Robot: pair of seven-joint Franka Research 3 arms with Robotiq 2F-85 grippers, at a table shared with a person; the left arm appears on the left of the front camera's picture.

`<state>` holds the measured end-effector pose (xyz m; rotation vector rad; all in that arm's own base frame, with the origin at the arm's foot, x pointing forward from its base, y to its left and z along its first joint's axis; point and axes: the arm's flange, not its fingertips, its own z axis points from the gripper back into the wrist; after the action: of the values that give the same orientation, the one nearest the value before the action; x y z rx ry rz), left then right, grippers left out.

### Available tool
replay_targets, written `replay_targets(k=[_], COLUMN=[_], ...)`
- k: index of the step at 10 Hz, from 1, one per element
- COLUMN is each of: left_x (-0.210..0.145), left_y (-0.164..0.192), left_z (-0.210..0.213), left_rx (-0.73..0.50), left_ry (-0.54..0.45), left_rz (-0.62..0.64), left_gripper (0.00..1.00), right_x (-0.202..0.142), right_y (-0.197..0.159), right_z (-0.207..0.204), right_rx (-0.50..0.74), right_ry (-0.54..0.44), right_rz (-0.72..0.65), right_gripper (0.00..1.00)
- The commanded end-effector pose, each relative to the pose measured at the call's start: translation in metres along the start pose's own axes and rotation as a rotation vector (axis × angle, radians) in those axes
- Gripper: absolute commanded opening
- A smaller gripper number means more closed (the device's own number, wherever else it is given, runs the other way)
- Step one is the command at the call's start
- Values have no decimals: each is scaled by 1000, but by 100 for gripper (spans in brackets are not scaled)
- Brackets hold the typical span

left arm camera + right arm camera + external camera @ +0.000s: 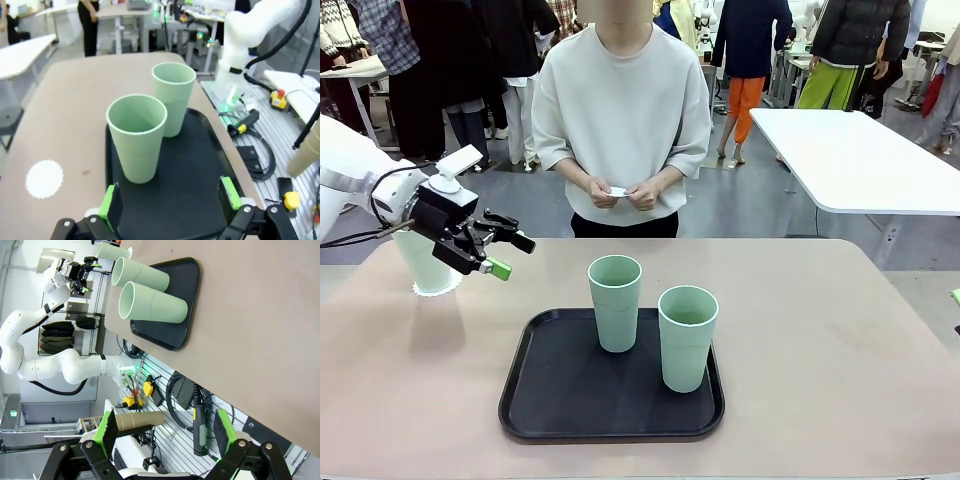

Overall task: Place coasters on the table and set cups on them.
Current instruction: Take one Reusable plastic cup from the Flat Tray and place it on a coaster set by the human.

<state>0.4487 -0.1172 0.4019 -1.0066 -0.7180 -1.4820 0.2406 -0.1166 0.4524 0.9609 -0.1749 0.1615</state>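
The left gripper (169, 200) hangs empty with its fingers spread wide. Directly ahead of it two cups stand on the black tray (200, 165): the nearer cup (136, 137) just in front, and the farther cup (173, 97) behind it and a little to one side. The two are near each other, and I judge that to be the main hazard. A finger sliding past the nearer cup could nudge the farther one, and these tall, narrow-based tumblers would probably tip easily. A grip taken high near the rim could also let the cup rock or catch as it clears the tray's raised edge.

Beside the gripper, off the tray on the person's side, a bare coaster (44, 178) lies flat on the worktop (75, 90). It looks thin and light. A cup set down off-centre or dragged across it could push it aside, or end up half on its lacy edge.

In the front view, a third cup (420, 262) stands behind the left gripper on its own coaster (438, 291), and a backward swing of the wrist could knock it. Well beyond the gripper, across the worktop, the person's hands (645, 195) hold another coaster (617, 191), so that place is not yet laid. The right gripper (166, 432) is likewise wide open and empty, well apart from the tray.
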Motion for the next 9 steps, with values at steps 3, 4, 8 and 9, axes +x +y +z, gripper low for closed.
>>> replay_targets(k=[3,4,8,9], left_x=[5,1,-34,-51], left_y=[-1,-1,-17,-18], left_z=[2,2,-16,-24], left_rx=[6,2,249,219], left_ry=[-22,-2,-429,-451], left_rz=[-1,-1,-118,-102], left_gripper=[100,100,100,100], right_x=[1,1,1,1], right_y=[-2,-2,-2,-2], right_z=[-2,-2,-2,-2], right_rx=[21,21,21,21], right_ry=[-9,-9,-9,-9], right_rz=[14,14,14,14], right_gripper=[100,100,100,100])
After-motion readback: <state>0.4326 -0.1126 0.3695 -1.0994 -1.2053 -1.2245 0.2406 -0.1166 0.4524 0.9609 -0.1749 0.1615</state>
